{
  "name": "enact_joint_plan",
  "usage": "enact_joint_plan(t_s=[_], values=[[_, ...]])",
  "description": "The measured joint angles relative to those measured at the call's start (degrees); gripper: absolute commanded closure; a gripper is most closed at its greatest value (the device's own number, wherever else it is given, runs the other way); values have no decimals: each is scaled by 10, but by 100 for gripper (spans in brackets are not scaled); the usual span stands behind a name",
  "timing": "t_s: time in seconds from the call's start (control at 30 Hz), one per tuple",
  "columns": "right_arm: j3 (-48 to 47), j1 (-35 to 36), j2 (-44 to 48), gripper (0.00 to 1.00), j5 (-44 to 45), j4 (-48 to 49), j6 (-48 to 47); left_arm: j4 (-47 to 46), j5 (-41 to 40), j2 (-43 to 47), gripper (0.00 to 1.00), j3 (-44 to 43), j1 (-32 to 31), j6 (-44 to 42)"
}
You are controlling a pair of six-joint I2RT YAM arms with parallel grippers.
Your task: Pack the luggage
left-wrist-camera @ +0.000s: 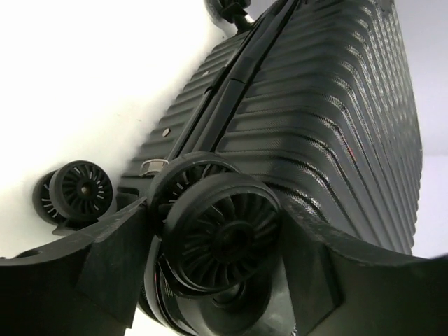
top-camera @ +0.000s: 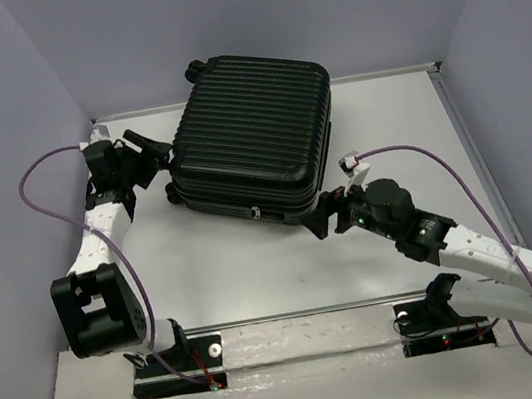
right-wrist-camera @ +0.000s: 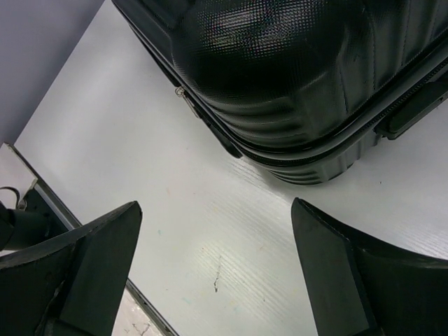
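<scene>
Left hand (left-wrist-camera: pixel 213 206): at the luggage's 9 o'clock in the top view; fingers stand wide on either side of one caster wheel (left-wrist-camera: pixel 227 238), which fills the gap between them. Whether the pads press on it cannot be told.
Wheels: small, black, spoked like fans; a second wheel (left-wrist-camera: pixel 80 190) sits apart at 9 o'clock of the first in the left wrist view.
Luggage (top-camera: pixel 256 135): large black hard-shell case, closed, lying flat on the table (top-camera: pixel 226 266) toward 12 o'clock, turned slightly askew.
Shell: parallel raised ribs across the top face, fine pebbled grain, rounded corners, glossy highlights.
Seam: a dark band runs round the side between the two halves, with a small metal zip pull (right-wrist-camera: pixel 180 91) on it.
Right hand (right-wrist-camera: pixel 217 206): at the luggage's 5 o'clock, just off its near corner; fingers spread wide over bare table, holding nothing and not touching the case.
</scene>
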State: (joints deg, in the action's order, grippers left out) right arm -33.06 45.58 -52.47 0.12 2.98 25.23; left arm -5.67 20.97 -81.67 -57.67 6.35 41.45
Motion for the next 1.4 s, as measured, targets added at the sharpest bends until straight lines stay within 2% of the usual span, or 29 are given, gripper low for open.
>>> enact_joint_plan(t_s=[0.03,0.17,0.2,0.27,0.3,0.53,0.7,0.87,0.97,1.13,1.17,1.2,1.23,1.27,1.33,1.4], values=[[0,0,0,6,0,0,0,-11,0,0,32,7,0,7],[0,0,0,6,2,0,0,-55,0,3,48,32,1,33],[0,0,0,6,3,0,0,-64,0,4,64,37,1,39],[0,0,1,6,4,-2,0,-80,0,4,82,45,2,46],[0,0,2,5,5,-3,0,-85,0,4,94,48,2,49],[-6,-13,10,1,24,-23,-5,-105,-15,19,94,69,1,51],[-33,-80,11,0,19,-52,-13,-119,-42,84,94,136,-7,49],[-63,-148,32,0,7,-82,-20,-124,-57,199,94,209,-12,34],[-82,-182,33,0,-13,-90,-21,-107,-67,220,94,235,-31,24],[-135,-225,-17,0,-59,-91,-17,-82,-84,236,94,246,-47,16],[-147,-228,-30,0,-69,-90,-15,-78,-89,236,83,243,-47,15],[-155,-228,-36,0,-76,-90,-14,-73,-92,234,67,239,-47,14],[-162,-228,-41,0,-84,-90,-14,-69,-94,230,35,233,-45,14],[-167,-228,-43,0,-91,-90,-13,-63,-98,222,14,219,-42,15],[-170,-228,-42,0,-104,-89,-13,-47,-104,207,8,195,-38,9],[-170,-228,-42,0,-113,-89,-13,-42,-107,198,6,175,-29,12]])
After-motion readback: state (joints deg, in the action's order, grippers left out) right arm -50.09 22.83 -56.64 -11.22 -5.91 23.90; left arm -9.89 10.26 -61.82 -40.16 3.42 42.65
